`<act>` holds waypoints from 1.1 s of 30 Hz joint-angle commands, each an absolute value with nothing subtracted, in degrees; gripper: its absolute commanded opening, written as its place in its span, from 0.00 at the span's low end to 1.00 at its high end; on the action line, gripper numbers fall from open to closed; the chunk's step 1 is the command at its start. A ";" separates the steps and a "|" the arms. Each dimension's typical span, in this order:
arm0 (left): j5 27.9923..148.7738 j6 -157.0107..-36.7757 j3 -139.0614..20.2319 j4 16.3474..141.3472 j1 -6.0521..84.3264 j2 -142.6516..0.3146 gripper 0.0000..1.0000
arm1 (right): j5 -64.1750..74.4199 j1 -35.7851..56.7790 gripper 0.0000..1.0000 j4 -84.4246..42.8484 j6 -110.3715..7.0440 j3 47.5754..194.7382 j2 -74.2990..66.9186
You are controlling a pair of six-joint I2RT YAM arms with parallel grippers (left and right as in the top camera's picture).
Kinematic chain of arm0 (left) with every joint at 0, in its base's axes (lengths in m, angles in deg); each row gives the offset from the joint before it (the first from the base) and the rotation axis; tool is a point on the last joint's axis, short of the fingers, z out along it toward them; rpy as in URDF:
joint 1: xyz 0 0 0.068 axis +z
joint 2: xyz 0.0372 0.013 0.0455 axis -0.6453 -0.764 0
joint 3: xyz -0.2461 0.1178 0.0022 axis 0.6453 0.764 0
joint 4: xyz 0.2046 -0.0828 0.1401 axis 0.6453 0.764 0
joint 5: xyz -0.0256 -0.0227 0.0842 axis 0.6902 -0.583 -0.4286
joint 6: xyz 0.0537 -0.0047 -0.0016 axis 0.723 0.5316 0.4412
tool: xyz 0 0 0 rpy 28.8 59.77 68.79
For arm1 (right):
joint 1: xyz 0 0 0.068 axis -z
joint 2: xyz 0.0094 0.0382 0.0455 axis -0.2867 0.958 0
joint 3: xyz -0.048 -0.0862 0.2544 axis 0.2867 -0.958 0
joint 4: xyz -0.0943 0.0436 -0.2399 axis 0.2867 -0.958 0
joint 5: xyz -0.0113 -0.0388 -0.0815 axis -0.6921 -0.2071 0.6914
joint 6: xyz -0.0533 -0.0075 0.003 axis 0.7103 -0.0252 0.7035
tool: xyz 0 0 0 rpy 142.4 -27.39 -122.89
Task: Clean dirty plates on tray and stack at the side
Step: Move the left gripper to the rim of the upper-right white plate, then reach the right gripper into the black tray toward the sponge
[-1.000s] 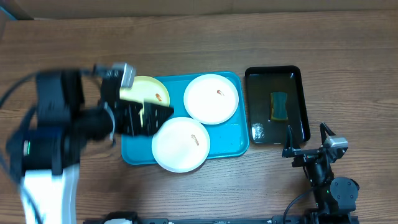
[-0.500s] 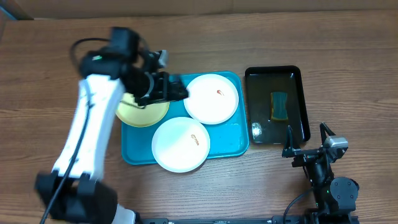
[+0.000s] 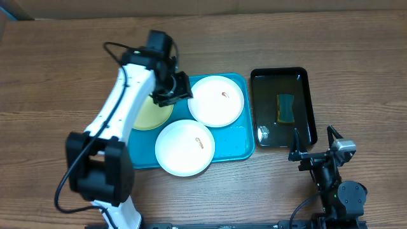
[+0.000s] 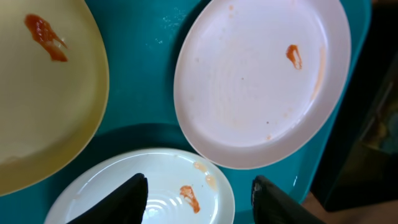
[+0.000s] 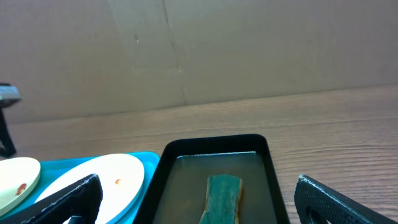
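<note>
Our left gripper (image 4: 199,185) hangs over the tray (image 3: 240,138), fingers half open and holding nothing. It is above the spot where the three plates come close together. Below it, the yellow plate (image 3: 147,113) lies at the tray's left and overhangs the rim. The far white plate (image 3: 216,100) sits at the right, and the near white plate (image 3: 185,147) juts over the front edge. Each has an orange smear. Our right gripper (image 5: 199,200) rests wide open and empty beside the black tray (image 3: 311,95), which holds a sponge (image 3: 285,108).
</note>
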State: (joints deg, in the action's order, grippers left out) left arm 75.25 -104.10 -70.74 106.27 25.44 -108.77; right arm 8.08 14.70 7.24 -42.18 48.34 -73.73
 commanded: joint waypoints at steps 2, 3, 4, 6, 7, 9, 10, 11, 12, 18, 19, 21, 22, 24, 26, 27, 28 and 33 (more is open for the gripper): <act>66.09 -108.05 -70.54 105.11 20.88 -111.79 0.48 | 8.56 14.81 1.00 7.57 -41.85 47.73 -74.28; 64.54 -108.07 -70.54 104.93 20.24 -112.45 0.44 | 8.56 14.81 1.00 7.57 -41.85 47.73 -74.28; 63.07 -108.05 -70.54 104.80 19.52 -112.90 0.44 | 8.56 14.81 1.00 7.57 -41.85 47.73 -74.28; 61.43 -108.05 -70.54 104.76 18.56 -114.17 0.44 | 8.56 14.81 1.00 7.57 -41.85 47.73 -74.28; 61.00 -108.05 -70.54 104.76 18.27 -114.67 0.45 | 8.56 14.81 1.00 7.57 -41.85 47.73 -74.28; 60.71 -108.05 -70.54 104.78 18.06 -115.75 0.48 | 8.56 14.81 1.00 7.57 -41.85 47.75 -74.28; 60.52 -108.05 -70.54 104.76 18.06 -116.27 0.50 | 8.56 14.81 1.00 7.57 -41.85 47.73 -74.28; 60.43 -108.05 -70.54 104.72 18.12 -116.55 0.51 | 8.56 14.81 1.00 7.57 -41.85 47.73 -74.28; 60.32 -108.05 -70.54 104.54 18.38 -116.88 0.52 | 8.56 14.81 1.00 7.57 -41.85 47.73 -74.28; 60.43 -108.03 -70.54 103.32 20.05 -117.04 0.54 | 8.56 14.81 1.00 7.57 -41.85 47.73 -74.28; 60.43 -108.01 -70.54 103.36 20.02 -117.06 0.54 | 8.56 14.81 1.00 7.57 -41.85 47.73 -74.28; 60.38 -108.03 -70.32 103.51 20.00 -117.08 0.54 | 8.56 14.81 1.00 7.57 -41.85 47.73 -74.28; 60.38 -108.03 -70.17 103.47 19.91 -117.08 0.53 | 8.56 14.81 1.00 7.57 -41.85 47.73 -74.28; 60.58 -108.03 -69.56 102.75 19.52 -117.08 0.54 | 8.56 14.81 1.00 7.57 -41.85 47.73 -74.28; 60.56 -107.37 -68.73 101.63 19.21 -117.08 0.54 | 8.78 14.81 1.00 7.57 -41.85 47.75 -74.28; 60.56 -107.05 -68.33 101.09 19.15 -117.08 0.54 | 9.90 14.81 1.00 7.59 -41.83 47.75 -74.28; 60.58 -106.96 -67.92 100.56 19.13 -117.08 0.54 | 11.95 14.81 1.00 7.59 -41.85 47.75 -74.28; 60.73 -106.72 -67.20 98.84 19.15 -117.08 0.54 | 13.55 14.81 1.00 7.22 -42.44 47.75 -74.28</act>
